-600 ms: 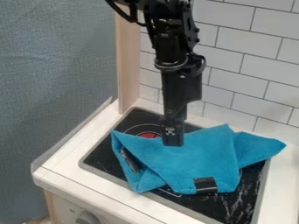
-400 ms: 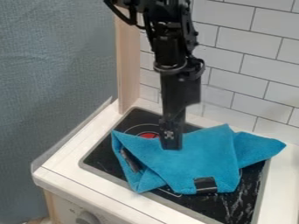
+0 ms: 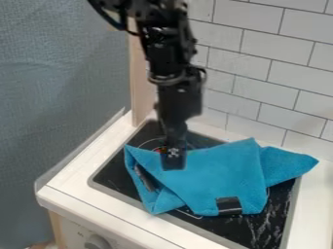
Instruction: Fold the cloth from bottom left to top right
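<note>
Black arm (image 3: 179,95), near-vertical, down from the top edge over the blue cloth (image 3: 224,172); clenched or released, unclear.

Behind the desk (image 3: 73,182) we see a wall of white tiles (image 3: 280,53), laid in staggered rows with thin grey joints. A pale wooden post (image 3: 141,82) stands upright at the desk's back left corner. To its left we have a blue-grey backdrop (image 3: 58,87), finely textured and lightly creased. Set into our white desk is a black cooktop (image 3: 112,173) with a grey rim; pale reflections streak its lower right. Below, we find a grey knob (image 3: 98,242) on the white front panel (image 3: 73,230).
</note>
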You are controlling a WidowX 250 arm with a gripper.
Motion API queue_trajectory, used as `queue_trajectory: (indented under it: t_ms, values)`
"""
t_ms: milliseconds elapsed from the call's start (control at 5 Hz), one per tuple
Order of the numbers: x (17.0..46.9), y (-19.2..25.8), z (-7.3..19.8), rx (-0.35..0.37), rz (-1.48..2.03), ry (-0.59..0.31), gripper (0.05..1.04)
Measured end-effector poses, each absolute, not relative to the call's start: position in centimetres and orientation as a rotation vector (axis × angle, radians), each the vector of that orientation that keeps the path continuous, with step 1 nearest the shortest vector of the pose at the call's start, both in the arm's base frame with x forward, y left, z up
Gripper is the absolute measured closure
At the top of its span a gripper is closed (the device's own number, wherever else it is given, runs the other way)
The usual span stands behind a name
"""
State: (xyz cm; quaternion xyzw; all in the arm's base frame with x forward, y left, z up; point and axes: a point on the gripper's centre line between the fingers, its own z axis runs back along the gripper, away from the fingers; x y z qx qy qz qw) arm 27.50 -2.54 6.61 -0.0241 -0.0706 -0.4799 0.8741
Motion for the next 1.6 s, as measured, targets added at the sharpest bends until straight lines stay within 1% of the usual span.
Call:
queue_trajectory:
  t_ms: [200,400,600,800,1000,1200,1400,1600]
  values:
    - [26.2,-0.8,6.5,-0.013,-0.768,-0.096,0.085]
    - [25.4,1.4,5.4,-0.018,-0.516,-0.098,0.085]
    - [24.6,3.5,4.0,-0.019,-0.269,-0.177,0.085]
    - [25.1,4.4,3.7,0.012,-0.024,-0.233,0.085]
    - [25.2,5.1,2.6,0.022,0.239,-0.220,0.085]
    - [25.8,5.7,1.7,0.055,0.491,-0.190,0.085]
    - [27.1,5.9,0.7,0.054,0.522,-0.170,0.084]
    - [27.9,5.6,0.2,0.044,0.533,-0.167,0.085]
